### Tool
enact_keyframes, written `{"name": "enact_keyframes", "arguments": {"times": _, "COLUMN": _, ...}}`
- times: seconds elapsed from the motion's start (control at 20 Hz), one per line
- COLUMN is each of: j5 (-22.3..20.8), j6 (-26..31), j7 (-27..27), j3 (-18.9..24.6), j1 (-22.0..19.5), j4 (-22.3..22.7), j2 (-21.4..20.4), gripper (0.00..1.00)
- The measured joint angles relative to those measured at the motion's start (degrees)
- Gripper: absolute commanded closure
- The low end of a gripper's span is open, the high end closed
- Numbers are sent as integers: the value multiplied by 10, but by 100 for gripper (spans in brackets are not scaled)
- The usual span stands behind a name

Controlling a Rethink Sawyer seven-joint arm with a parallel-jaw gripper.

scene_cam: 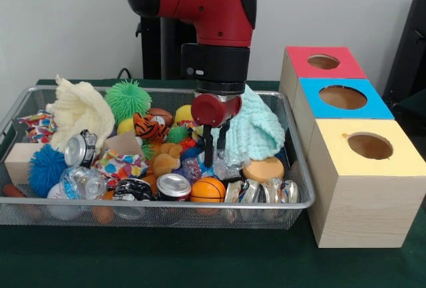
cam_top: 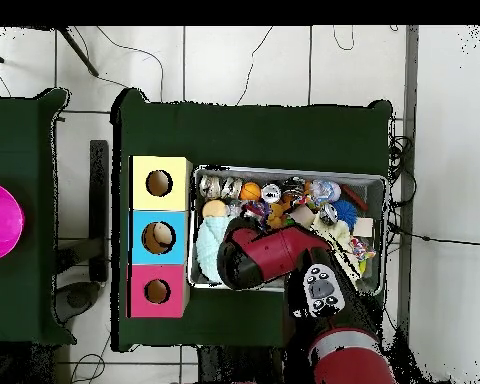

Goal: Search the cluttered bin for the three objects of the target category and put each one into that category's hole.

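The wire-mesh bin (scene_cam: 301, 168) is packed with toys, cloths and cans; it also shows in the overhead view (cam_top: 376, 180). One see-through bottle (scene_cam: 80, 181) with a blue-and-white label lies at the bin's front left, and shows in the overhead view (cam_top: 326, 190). A second crumpled clear bottle (scene_cam: 229, 165) lies mid-bin. My gripper (scene_cam: 214, 147) points down at a tilt and reaches into the clutter right at this second bottle. A third bottle is not visible. The red-topped box's hole (scene_cam: 323, 62) is at the far right, apart from the gripper; it also shows in the overhead view (cam_top: 157, 291).
Blue-topped (scene_cam: 343, 97) and yellow-topped (scene_cam: 369, 146) boxes stand in front of the red one. Silver cans (scene_cam: 173, 185) (scene_cam: 81, 149) (scene_cam: 261, 191) lie along the bin's front. A mint cloth (scene_cam: 256, 125), a brown teddy (scene_cam: 76, 112) and an orange ball (scene_cam: 208, 189) surround the gripper.
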Motion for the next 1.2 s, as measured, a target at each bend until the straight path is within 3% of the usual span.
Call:
{"name": "enact_keyframes", "arguments": {"times": 0.6, "j5": 0, "j6": -7, "j7": 0, "j3": -16, "j1": -14, "j4": -34, "j2": 38, "gripper": 0}}
{"name": "enact_keyframes", "arguments": {"times": 1.2, "j5": 0, "j6": -8, "j7": 0, "j3": -7, "j1": -18, "j4": -37, "j2": 42, "gripper": 0}}
